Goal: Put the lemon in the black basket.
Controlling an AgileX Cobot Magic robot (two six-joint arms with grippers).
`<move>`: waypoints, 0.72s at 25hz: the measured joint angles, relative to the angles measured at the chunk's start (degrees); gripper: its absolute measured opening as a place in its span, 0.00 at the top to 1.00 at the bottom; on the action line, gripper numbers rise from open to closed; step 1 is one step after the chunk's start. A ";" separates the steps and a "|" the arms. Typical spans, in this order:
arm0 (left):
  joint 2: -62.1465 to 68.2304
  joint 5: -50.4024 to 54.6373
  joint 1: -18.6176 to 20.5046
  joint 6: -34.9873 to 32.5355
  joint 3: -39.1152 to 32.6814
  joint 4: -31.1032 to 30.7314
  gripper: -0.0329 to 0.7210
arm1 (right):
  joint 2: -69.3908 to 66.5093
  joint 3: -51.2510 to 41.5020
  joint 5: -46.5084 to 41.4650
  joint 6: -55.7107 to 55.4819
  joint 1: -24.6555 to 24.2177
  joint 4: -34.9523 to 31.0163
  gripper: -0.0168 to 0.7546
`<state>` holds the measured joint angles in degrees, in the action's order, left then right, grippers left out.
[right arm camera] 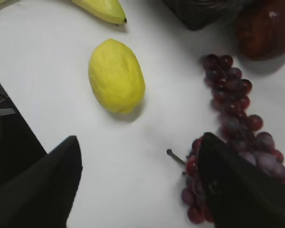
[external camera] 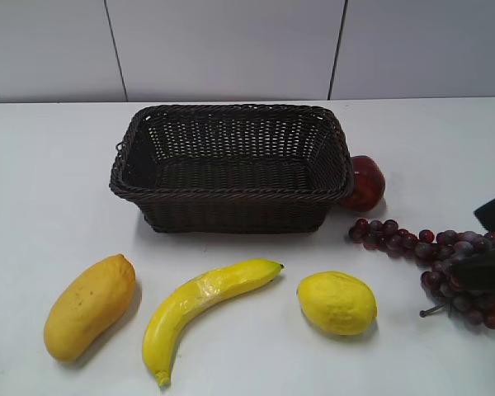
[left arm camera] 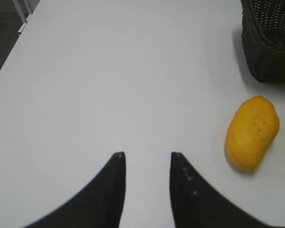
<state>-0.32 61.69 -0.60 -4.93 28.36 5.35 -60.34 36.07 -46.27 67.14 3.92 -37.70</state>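
The lemon (external camera: pixel 337 303) is a bright yellow oval lying on the white table, front right of centre; it also shows in the right wrist view (right arm camera: pixel 116 76). The black basket (external camera: pixel 231 194) stands empty behind it; a corner shows in the left wrist view (left arm camera: pixel 268 42). My right gripper (right arm camera: pixel 140 142) is open and empty, above the table short of the lemon, one finger over the grapes. Its fingers show at the right edge of the exterior view (external camera: pixel 491 239). My left gripper (left arm camera: pixel 147 154) is open and empty over bare table, left of the mango.
A mango (external camera: pixel 89 306) lies front left, also in the left wrist view (left arm camera: pixel 252 132). A banana (external camera: pixel 202 307) lies between the mango and the lemon. Purple grapes (external camera: pixel 433 256) lie right of the lemon. A dark red fruit (external camera: pixel 365 182) sits by the basket's right side.
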 joint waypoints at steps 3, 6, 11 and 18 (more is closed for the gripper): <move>0.00 0.00 0.00 0.00 0.00 0.00 0.64 | -6.30 0.00 1.64 5.96 1.42 -3.79 0.24; 0.00 0.00 0.00 0.00 0.00 0.00 0.64 | -12.14 0.07 4.58 7.73 5.42 -4.59 0.24; 0.00 0.00 0.00 0.00 0.00 0.00 0.64 | -21.25 1.40 12.55 8.22 15.69 -4.12 0.24; 0.00 0.00 0.00 0.00 0.00 0.00 0.64 | -33.23 7.61 18.15 4.75 21.42 -3.52 0.24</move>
<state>-0.32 61.69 -0.60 -4.93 28.36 5.35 -93.57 43.68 -28.13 71.89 25.34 -41.21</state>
